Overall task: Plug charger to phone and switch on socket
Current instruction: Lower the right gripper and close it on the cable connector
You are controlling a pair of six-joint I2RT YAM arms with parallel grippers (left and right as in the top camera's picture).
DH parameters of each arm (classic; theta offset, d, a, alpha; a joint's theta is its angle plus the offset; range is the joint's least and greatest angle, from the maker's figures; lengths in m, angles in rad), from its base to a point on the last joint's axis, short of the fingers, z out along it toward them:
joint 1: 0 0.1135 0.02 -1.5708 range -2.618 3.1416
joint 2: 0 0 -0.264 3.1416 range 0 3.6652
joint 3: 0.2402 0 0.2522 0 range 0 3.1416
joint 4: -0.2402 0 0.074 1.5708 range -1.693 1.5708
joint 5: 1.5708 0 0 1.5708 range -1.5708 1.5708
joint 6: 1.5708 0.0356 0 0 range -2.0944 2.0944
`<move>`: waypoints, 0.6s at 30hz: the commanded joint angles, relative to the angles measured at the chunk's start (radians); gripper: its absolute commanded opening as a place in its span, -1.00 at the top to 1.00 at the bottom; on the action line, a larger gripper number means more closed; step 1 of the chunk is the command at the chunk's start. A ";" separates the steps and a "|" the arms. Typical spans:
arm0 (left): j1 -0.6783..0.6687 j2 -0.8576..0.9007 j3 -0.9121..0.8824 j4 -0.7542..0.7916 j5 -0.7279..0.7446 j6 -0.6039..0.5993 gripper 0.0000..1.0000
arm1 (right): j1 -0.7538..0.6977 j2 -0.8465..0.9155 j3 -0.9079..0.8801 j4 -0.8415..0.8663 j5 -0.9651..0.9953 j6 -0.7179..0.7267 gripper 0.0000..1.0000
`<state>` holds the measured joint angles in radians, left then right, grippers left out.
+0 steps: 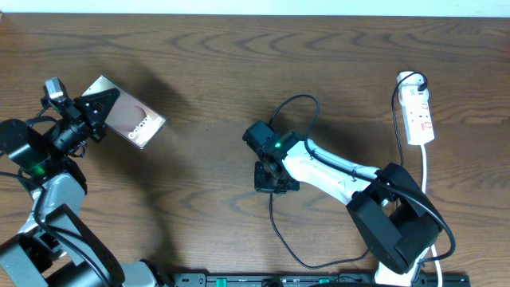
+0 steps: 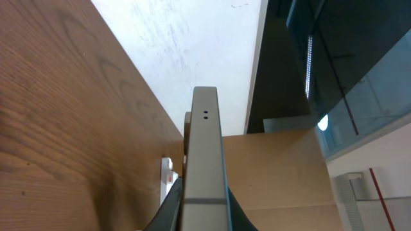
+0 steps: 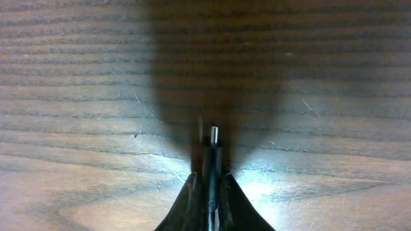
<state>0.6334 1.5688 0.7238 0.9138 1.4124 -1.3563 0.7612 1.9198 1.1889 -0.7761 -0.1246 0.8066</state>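
The phone [image 1: 131, 119] is a pale slab with a brownish oval and white lettering, tilted at the far left of the table. My left gripper [image 1: 94, 112] is shut on its near end; in the left wrist view the phone's grey edge [image 2: 205, 147] runs up between the fingers [image 2: 204, 215]. My right gripper [image 1: 269, 177] at mid-table is shut on the charger's plug [image 3: 212, 147], whose metal tip points forward just above the wood. The charger cable [image 1: 275, 231] loops back toward the front edge. The white socket [image 1: 419, 112] lies at the far right.
The socket's white cord [image 1: 427, 171] runs down the right side beside the right arm's base [image 1: 396, 227]. A second black cable [image 1: 299, 102] arcs over the right arm. The socket also shows small in the left wrist view [image 2: 167, 176].
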 commanded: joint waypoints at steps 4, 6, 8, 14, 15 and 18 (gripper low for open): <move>0.002 -0.014 0.008 0.008 0.020 0.013 0.85 | 0.000 0.016 -0.007 -0.002 -0.002 0.008 0.98; 0.002 -0.014 0.008 0.008 0.021 0.013 0.85 | 0.000 0.016 -0.007 -0.003 -0.002 0.008 0.98; 0.002 -0.014 0.008 0.008 0.021 0.013 0.85 | 0.000 0.016 -0.007 -0.010 -0.011 0.009 0.98; 0.002 -0.014 0.008 0.008 0.021 0.013 0.85 | 0.000 0.016 -0.007 -0.107 -0.044 0.028 0.98; 0.002 -0.014 0.008 0.008 0.021 0.013 0.85 | 0.000 0.016 -0.007 -0.125 -0.047 0.028 0.98; 0.002 -0.014 0.008 0.008 0.021 0.013 0.85 | 0.000 0.016 -0.007 -0.184 -0.065 0.031 0.98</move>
<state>0.6334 1.5688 0.7238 0.9138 1.4124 -1.3563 0.7612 1.9198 1.1889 -0.9291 -0.1650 0.8169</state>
